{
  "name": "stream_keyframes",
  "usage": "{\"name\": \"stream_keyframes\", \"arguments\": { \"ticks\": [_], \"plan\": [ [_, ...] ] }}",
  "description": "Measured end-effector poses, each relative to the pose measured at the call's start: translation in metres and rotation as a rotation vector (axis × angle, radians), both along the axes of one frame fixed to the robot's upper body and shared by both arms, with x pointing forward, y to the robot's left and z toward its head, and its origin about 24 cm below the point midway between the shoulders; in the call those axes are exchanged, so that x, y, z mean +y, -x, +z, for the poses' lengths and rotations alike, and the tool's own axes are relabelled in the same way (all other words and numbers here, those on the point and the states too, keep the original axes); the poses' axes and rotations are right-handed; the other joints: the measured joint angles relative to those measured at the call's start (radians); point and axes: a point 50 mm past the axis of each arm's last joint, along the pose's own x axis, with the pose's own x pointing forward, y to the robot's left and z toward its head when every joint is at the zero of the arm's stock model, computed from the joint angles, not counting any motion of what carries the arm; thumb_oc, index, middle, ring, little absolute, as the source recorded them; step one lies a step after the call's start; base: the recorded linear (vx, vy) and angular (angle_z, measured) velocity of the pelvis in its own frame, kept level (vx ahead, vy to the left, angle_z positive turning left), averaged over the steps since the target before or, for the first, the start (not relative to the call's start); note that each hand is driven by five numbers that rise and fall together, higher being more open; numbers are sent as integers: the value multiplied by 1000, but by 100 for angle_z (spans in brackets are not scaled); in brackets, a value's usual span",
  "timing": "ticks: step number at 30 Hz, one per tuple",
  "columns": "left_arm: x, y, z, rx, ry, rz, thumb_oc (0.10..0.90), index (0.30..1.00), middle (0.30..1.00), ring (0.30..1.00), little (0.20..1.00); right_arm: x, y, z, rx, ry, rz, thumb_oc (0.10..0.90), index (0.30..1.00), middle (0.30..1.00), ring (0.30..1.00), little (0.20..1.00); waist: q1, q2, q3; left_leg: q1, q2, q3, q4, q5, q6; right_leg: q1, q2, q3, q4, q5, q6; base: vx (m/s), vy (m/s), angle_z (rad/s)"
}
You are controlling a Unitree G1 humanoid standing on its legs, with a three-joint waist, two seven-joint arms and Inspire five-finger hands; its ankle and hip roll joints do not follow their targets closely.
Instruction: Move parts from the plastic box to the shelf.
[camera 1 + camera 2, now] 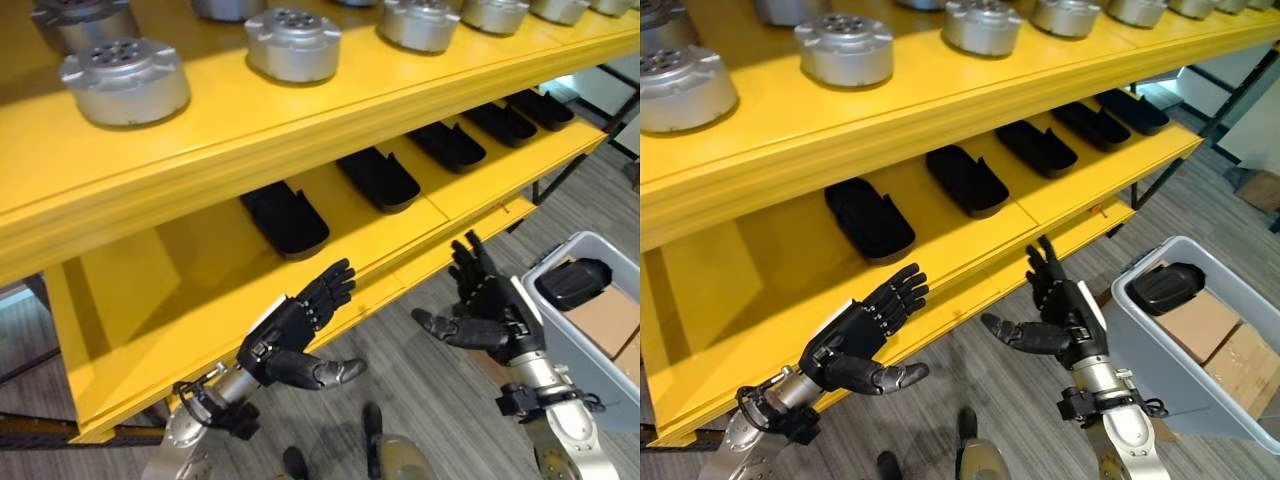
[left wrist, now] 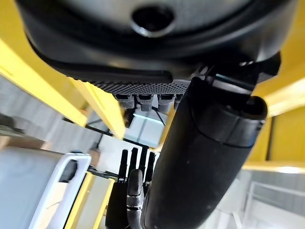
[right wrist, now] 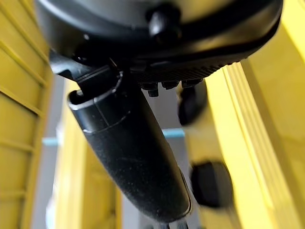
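One black part (image 1: 1165,287) sits at the far end of the grey box (image 1: 1140,345), resting on top of brown cartons (image 1: 1215,335), so it lies high and easy to reach from above rather than buried. The box stands on the floor to the robot's right, just beside the right hand (image 1: 1065,312), which hangs in the air between the box and the front edge of the yellow shelf (image 1: 970,255) with its fingers straight and spread, thumb out to the side, holding nothing. The left hand (image 1: 855,335) is the same, fingers stretched toward the shelf edge and thumb out, also empty, and from where I stand both look like they are waiting between loads, not carrying. On the lower shelf a row of black parts (image 1: 870,220) like the one in the box lies in a line running off to the right, each set crosswise and apart from its neighbour, which I take as the pattern the next one should follow. The roomiest bare stretch is at the left end, past the nearest part, though there is also some space along the front lip. The upper shelf carries silver round castings (image 1: 295,45) in their own row, kept apart from the black pieces, so sorting looks to be by level. My guess is the right hand, being nearest the box, would be the one to reach in for the remaining part.
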Motion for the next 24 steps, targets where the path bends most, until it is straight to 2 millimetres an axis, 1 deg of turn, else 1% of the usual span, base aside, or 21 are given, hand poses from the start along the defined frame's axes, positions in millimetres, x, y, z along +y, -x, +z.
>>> {"name": "stream_keyframes", "arguments": {
  "ticks": [1, 2, 3, 4, 5, 6, 7, 8, 9, 10, 11, 12, 13, 15, 17, 19, 20, 21, 22, 23, 24],
  "plan": [
    [0, -2, 1, -10, -2, 1, 900, 1000, 1000, 1000, 1000, 2, -2, 1, -19, -22, -34, 900, 1000, 1000, 1000, 1000, -1, 1, 4, -5, 5, 6, 24, -8, -14, 11, 9, 7, -18, 0, 3, -26, -161, -41],
    [-1, -3, 0, -10, 5, 3, 900, 1000, 1000, 1000, 1000, 4, -6, 4, -34, -29, -54, 900, 1000, 1000, 1000, 1000, 0, 18, 11, -5, 10, 10, 36, -11, -16, 13, 26, 5, -23, 2, 1, -13, -253, -48],
    [-3, -4, -1, -6, 8, -5, 900, 1000, 1000, 1000, 1000, 4, -9, 7, -45, -23, -77, 900, 1000, 1000, 1000, 1000, -7, 39, 19, -4, 31, 15, 42, -11, -18, 14, 42, 15, -34, 15, 0, 0, -198, -59],
    [-6, -4, -2, -2, 8, -18, 900, 1000, 1000, 1000, 1000, 6, -14, 10, -57, -12, -105, 900, 1000, 1000, 1000, 1000, -19, 63, 20, -1, 55, 37, 38, -8, -38, 16, 56, 12, -80, 37, 14, 33, -239, -59],
    [-8, -4, -2, -2, 11, -29, 900, 1000, 1000, 1000, 1000, 5, -16, 12, -65, 8, -133, 900, 1000, 1000, 1000, 1000, -18, 74, 22, 7, 74, 60, 33, -2, -55, 35, 52, -44, -104, 3, -32, 22, -209, -60],
    [-10, -4, -3, 2, 20, -30, 900, 1000, 1000, 1000, 1000, 3, -17, 12, -64, 40, -157, 900, 1000, 1000, 1000, 1000, -22, 81, 24, 12, 93, 76, 36, -3, -64, 31, 52, -78, -88, -1, -41, 37, -314, -43],
    [-13, -5, -3, 1, 37, -28, 900, 1000, 1000, 1000, 1000, -1, -17, 9, -41, 104, -197, 900, 1000, 1000, 1000, 1000, -29, 80, 22, 21, 108, 82, 38, -1, -83, 15, 45, -109, -38, -5, -42, 16, -224, -41],
    [-14, -5, -2, -3, 41, -29, 900, 1000, 1000, 1000, 1000, -4, -19, 7, -16, 162, -215, 900, 1000, 1000, 1000, 1000, -26, 77, 21, 37, 112, 96, 36, -7, -109, 9, 64, -121, -47, 0, -61, 25, -313, -47],
    [-14, -5, -2, -4, 42, -32, 900, 1000, 1000, 1000, 1000, -7, -20, 8, -3, 205, -222, 900, 1000, 1000, 1000, 1000, -23, 88, 17, 36, 115, 63, 17, -15, -109, 14, 88, -105, -81, 2, -59, 11, -273, -70],
    [-15, -5, -1, -6, 44, -33, 900, 1000, 1000, 1000, 1000, -10, -21, 10, -3, 240, -227, 900, 1000, 1000, 1000, 1000, -20, 107, 14, 42, 130, 44, -13, -7, -108, 12, 108, -131, -116, 1, -61, 3, -417, -75],
    [-16, -6, 0, -10, 49, -36, 900, 1000, 1000, 1000, 1000, -13, -21, 12, -7, 283, -228, 900, 1000, 1000, 1000, 1000, -20, 133, 13, 42, 164, 64, -26, 30, -131, 14, 118, -189, -123, 0, -66, -7, -268, -83],
    [-17, -8, 2, -14, 49, -38, 900, 1000, 1000, 1000, 1000, -16, -20, 12, -3, 308, -235, 900, 1000, 1000, 1000, 1000, -10, 130, 13, 46, 174, 95, -22, 30, -137, -13, 116, -210, -89, -4, -80, -9, -307, -74],
    [-17, -9, 2, -10, 46, -37, 900, 1000, 1000, 1000, 1000, -20, -19, 12, 3, 336, -255, 900, 1000, 1000, 1000, 1000, -22, 120, 14, 46, 179, 100, -7, 23, -141, -40, 117, -209, -51, 6, -102, -2, -208, -58],
    [-18, -9, 0, 12, 48, -42, 900, 1000, 1000, 1000, 1000, -27, -17, 15, 0, 352, -316, 900, 1000, 1000, 1000, 1000, -30, 127, 11, 47, 179, 59, -9, 8, -114, -45, 156, -171, -60, 13, -126, 2, -371, -59],
    [-19, -9, -2, 27, 48, -35, 900, 1000, 1000, 1000, 1000, -35, -17, 18, -14, 375, -394, 900, 1000, 1000, 1000, 1000, -58, 135, 11, 48, 206, 49, -1, 18, -112, -59, 202, -146, -79, 8, -146, -19, -451, -79],
    [-21, -9, -3, 36, 45, -41, 900, 1000, 1000, 1000, 1000, -40, -17, 23, -36, 421, -445, 900, 1000, 1000, 1000, 1000, -64, 134, 12, 46, 218, 47, 32, 24, -104, -63, 214, -127, -77, 14, -160, -24, -311, -70],
    [-22, -9, -3, 38, 48, -43, 900, 1000, 1000, 1000, 1000, -43, -17, 25, -46, 438, -463, 900, 1000, 1000, 1000, 1000, -76, 136, 12, 44, 220, 42, 49, 29, -109, -62, 213, -122, -71, 12, -173, -9, -215, -45],
    [-22, -9, -4, 42, 47, -39, 900, 1000, 1000, 1000, 1000, -45, -17, 28, -54, 456, -475, 900, 1000, 1000, 1000, 1000, -91, 142, 12, 47, 223, 48, 67, 35, -116, -57, 217, -99, -73, 8, -177, -2, -258, -41],
    [-22, -9, -4, 46, 52, -30, 900, 1000, 1000, 1000, 1000, -45, -17, 28, -58, 461, -480, 900, 1000, 1000, 1000, 1000, -92, 143, 12, 45, 224, 48, 79, 41, -116, -50, 221, -82, -78, 12, -185, 12, -371, -38],
    [-21, -9, -3, 49, 68, -27, 900, 1000, 1000, 1000, 1000, -46, -17, 29, -60, 473, -475, 900, 1000, 1000, 1000, 1000, -104, 146, 12, 44, 224, 39, 90, 55, -130, -51, 221, -80, -77, 10, -191, 16, -241, -29],
    [-21, -10, -1, 47, 86, -23, 900, 1000, 1000, 1000, 1000, -47, -17, 30, -62, 495, -465, 900, 1000, 1000, 1000, 1000, -114, 151, 13, 44, 227, 30, 103, 62, -134, -60, 230, -75, -73, 2, -188, 48, -289, -46]
  ]
}}
